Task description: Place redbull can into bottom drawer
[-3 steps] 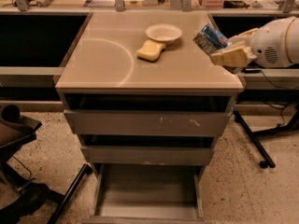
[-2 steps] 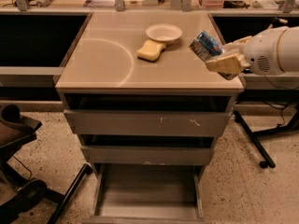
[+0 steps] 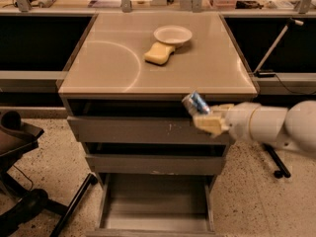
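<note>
The redbull can [image 3: 195, 104], blue and silver, is held tilted in my gripper [image 3: 205, 118], which is shut on it. The gripper and white arm reach in from the right, in front of the cabinet's top drawer front, below the countertop edge. The bottom drawer [image 3: 155, 209] is pulled open at the foot of the cabinet, a shallow grey tray with a bare floor. The can is well above it, toward its right side.
A yellow sponge [image 3: 159, 54] and a white bowl [image 3: 173, 34] sit on the cabinet top [image 3: 108, 63]. The top drawer [image 3: 133, 130] and middle drawer [image 3: 148, 163] are shut. A black chair base [image 3: 24, 201] stands at the lower left. A stand's leg [image 3: 276, 164] is at the right.
The gripper with the can has moved down and to the left, from beside the countertop's right edge to in front of the top drawer.
</note>
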Robot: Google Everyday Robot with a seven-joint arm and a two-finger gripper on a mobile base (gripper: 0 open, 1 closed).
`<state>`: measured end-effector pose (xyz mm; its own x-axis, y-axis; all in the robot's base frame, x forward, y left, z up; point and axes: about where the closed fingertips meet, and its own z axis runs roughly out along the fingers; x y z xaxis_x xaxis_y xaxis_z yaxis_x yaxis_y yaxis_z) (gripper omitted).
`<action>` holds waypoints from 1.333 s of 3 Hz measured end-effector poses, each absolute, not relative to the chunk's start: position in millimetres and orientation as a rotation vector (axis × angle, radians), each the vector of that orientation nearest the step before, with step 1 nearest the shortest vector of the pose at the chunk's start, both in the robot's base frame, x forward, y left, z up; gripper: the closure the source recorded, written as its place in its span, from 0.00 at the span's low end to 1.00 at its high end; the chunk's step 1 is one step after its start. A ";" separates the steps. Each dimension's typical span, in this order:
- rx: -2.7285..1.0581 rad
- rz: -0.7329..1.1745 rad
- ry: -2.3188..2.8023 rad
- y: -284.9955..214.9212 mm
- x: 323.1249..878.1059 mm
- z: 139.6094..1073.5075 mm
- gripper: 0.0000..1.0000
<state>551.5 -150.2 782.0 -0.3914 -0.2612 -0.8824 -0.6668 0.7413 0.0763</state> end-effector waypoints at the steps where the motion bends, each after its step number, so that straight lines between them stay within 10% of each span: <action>1: -0.616 0.695 2.175 -127.1 511.2 658.9 1.00; 4: -0.585 0.709 2.237 -114.0 487.9 604.3 1.00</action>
<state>487.9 -114.0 604.3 -0.6472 -0.1971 -0.7364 -0.5856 0.7471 0.3146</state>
